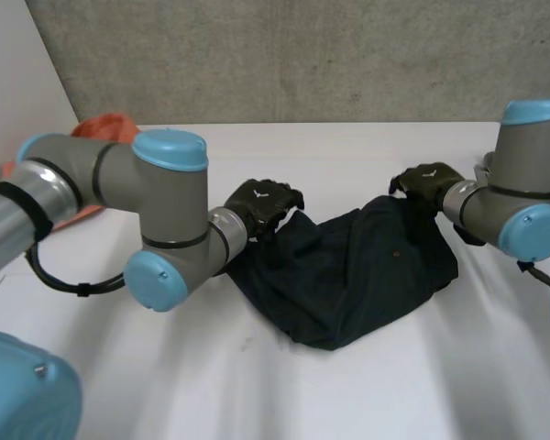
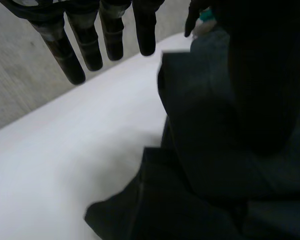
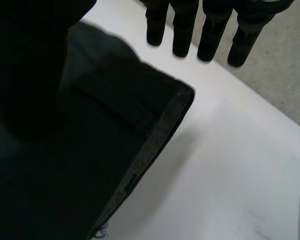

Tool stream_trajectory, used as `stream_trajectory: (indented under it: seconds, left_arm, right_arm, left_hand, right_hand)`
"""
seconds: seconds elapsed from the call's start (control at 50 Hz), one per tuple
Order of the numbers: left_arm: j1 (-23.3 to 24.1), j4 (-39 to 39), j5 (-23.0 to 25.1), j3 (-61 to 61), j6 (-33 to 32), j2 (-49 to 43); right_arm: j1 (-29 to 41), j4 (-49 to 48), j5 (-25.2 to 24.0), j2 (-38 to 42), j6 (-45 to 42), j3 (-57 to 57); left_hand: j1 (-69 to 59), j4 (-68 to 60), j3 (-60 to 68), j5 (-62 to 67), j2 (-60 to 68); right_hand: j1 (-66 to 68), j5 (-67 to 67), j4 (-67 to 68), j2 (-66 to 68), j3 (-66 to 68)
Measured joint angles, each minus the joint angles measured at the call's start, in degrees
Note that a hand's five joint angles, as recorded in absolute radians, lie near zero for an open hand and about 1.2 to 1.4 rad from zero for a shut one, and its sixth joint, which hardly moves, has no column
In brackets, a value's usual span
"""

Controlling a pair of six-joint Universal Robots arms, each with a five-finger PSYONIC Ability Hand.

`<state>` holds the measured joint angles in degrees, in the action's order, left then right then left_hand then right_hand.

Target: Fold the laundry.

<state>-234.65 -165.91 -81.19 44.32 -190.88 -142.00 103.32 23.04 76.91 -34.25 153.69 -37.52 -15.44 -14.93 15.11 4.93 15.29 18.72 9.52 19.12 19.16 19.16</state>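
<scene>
A dark navy garment (image 1: 348, 275) lies crumpled in the middle of the white table (image 1: 257, 385). My left hand (image 1: 261, 206) hovers at the garment's far left corner. In the left wrist view its fingers (image 2: 110, 35) are straight and apart from the cloth (image 2: 205, 150), which lies under the palm. My right hand (image 1: 426, 183) is at the garment's far right corner. In the right wrist view its fingers (image 3: 210, 30) are straight above the table, just past a hemmed corner of the cloth (image 3: 90, 150). Neither hand holds anything.
An orange cloth (image 1: 105, 128) lies at the table's back left, behind my left arm (image 1: 165, 220). A grey wall (image 1: 302, 55) runs along the table's far edge. Bare table surrounds the garment in front and on both sides.
</scene>
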Motion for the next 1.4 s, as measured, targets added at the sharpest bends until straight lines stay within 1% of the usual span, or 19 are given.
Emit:
stream_trajectory:
  seconds: [0.04, 0.06, 0.08, 0.1, 0.12, 0.14, 0.16, 0.3, 0.38, 0.5, 0.68, 0.82, 0.98, 1.12, 1.16, 1.18, 1.2, 1.3, 1.4]
  left_arm:
    - [0.18, 0.64, 0.00, -2.23, -0.08, -2.37]
    - [0.20, 0.70, -0.01, -2.49, -0.10, -2.67]
    - [0.27, 0.80, -0.03, -3.32, -0.18, -3.62]
    - [0.29, 0.81, -0.03, -3.65, -0.22, -3.98]
    - [0.31, 0.80, -0.07, -4.02, -0.27, -4.31]
    - [0.32, 0.77, -0.15, -4.42, -0.31, -4.55]
    - [0.32, 0.73, -0.29, -4.77, -0.34, -4.68]
    - [0.24, 0.40, -3.65, -5.91, -0.40, -1.36]
    - [-0.18, -0.19, -7.03, -4.73, -0.44, 5.11]
    - [-2.86, -3.56, -10.23, 2.38, -0.20, 20.87]
    - [-6.08, -8.64, -9.75, 17.68, 0.09, 42.48]
    - [-7.20, -8.75, -7.02, 25.39, 0.09, 45.93]
    - [-9.12, -10.85, -5.69, 22.58, -0.12, 32.85]
    - [-9.81, -21.25, -6.11, 8.83, 0.15, 21.21]
    - [-10.03, -26.04, -6.18, 5.12, 0.37, 19.39]
    - [-10.20, -30.61, -6.24, 2.47, 0.68, 18.29]
    - [-10.29, -33.19, -6.28, 1.23, 0.90, 17.84]
    - [-10.95, -53.51, -6.74, -3.53, 4.33, 16.75]
    - [-11.31, -57.70, -7.04, -1.70, 6.34, 17.14]
  right_arm:
    - [0.25, -0.23, 0.10, 2.54, -1.45, 1.84]
    - [0.28, -0.27, 0.12, 2.77, -1.60, 2.03]
    - [0.46, -0.44, 0.16, 3.51, -2.12, 2.78]
    - [0.61, -0.59, 0.20, 3.85, -2.44, 3.26]
    - [0.72, -0.79, 0.26, 3.94, -2.62, 3.51]
    - [0.94, -1.29, 0.37, 3.73, -2.84, 3.77]
    - [1.06, -1.71, 0.47, 3.29, -2.91, 3.74]
    - [0.95, -5.24, 1.03, -8.13, -2.97, -2.70]
    - [0.75, -5.71, 0.92, -16.76, -3.26, -7.62]
    - [0.59, -4.20, 0.74, -30.43, -4.84, -14.27]
    - [0.70, 6.70, -0.12, -45.71, -10.29, -17.21]
    - [0.73, 13.47, -3.18, -47.46, -12.93, -16.84]
    - [1.49, 12.38, -2.90, -36.76, -11.48, -13.82]
    - [2.54, -0.34, 3.20, -25.52, -5.80, -3.62]
    - [2.95, -5.03, 4.87, -23.85, -4.66, -0.97]
    - [3.49, -11.69, 6.71, -22.42, -3.53, 1.74]
    - [3.64, -13.46, 7.14, -22.15, -3.27, 2.33]
    - [5.57, -38.85, 11.07, -21.61, -1.04, 4.77]
    - [6.24, -46.56, 11.00, -24.24, -0.68, -0.89]
  left_hand:
    - [-13.04, -11.75, 12.40, 11.89, 12.28]
    - [-13.04, -11.75, 12.40, 11.89, 12.28]
    - [-32.25, -28.43, 27.96, 27.94, 28.01]
    - [-35.18, -30.96, 30.48, 30.36, 31.91]
    - [-47.33, -44.41, 44.60, 43.42, 44.85]
    - [-47.33, -44.41, 44.60, 43.42, 44.85]
    - [-49.47, -52.44, 51.73, 49.60, 52.01]
    - [-49.47, -53.56, 52.66, 49.60, 53.04]
    - [-49.47, -53.57, 52.87, 49.60, 53.14]
    - [-49.47, -53.59, 52.88, 49.60, 53.18]
    - [-49.47, -53.79, 52.95, 49.60, 53.23]
    - [-49.47, -53.80, 52.95, 49.60, 53.25]
    - [-49.47, -53.83, 53.14, 49.60, 53.30]
    - [-49.47, -53.84, 53.25, 49.60, 53.43]
    - [-49.47, -53.85, 53.27, 49.60, 53.45]
    - [-49.47, -53.85, 53.27, 49.60, 53.46]
    - [-49.47, -53.85, 53.27, 49.60, 53.46]
    - [-49.47, -53.85, 53.27, 49.60, 53.46]
    - [-49.47, -53.85, 53.27, 49.60, 53.46]
  right_hand:
    - [19.80, 17.56, 19.53, 19.93, 19.53]
    - [22.10, 19.62, 21.86, 22.38, 21.89]
    - [34.96, 32.08, 35.85, 36.81, 35.85]
    - [39.72, 36.62, 40.32, 42.02, 41.14]
    - [42.89, 41.38, 44.68, 45.41, 44.61]
    - [45.00, 44.72, 47.92, 48.00, 47.54]
    - [45.01, 45.40, 48.93, 48.27, 48.34]
    - [45.32, 45.47, 49.25, 48.27, 48.52]
    - [45.32, 45.48, 49.38, 48.27, 48.52]
    - [45.32, 46.26, 49.39, 48.27, 48.52]
    - [45.32, 46.27, 49.40, 48.27, 48.52]
    - [45.32, 46.27, 49.42, 48.27, 48.97]
    - [45.32, 46.27, 49.42, 48.27, 48.97]
    - [45.32, 46.27, 49.49, 48.27, 48.98]
    - [45.32, 46.27, 49.49, 48.27, 48.97]
    - [45.32, 46.27, 49.51, 48.27, 48.98]
    - [45.32, 46.27, 49.52, 48.27, 48.98]
    - [45.32, 46.28, 49.55, 48.27, 48.98]
    - [45.32, 46.88, 49.56, 48.27, 48.98]
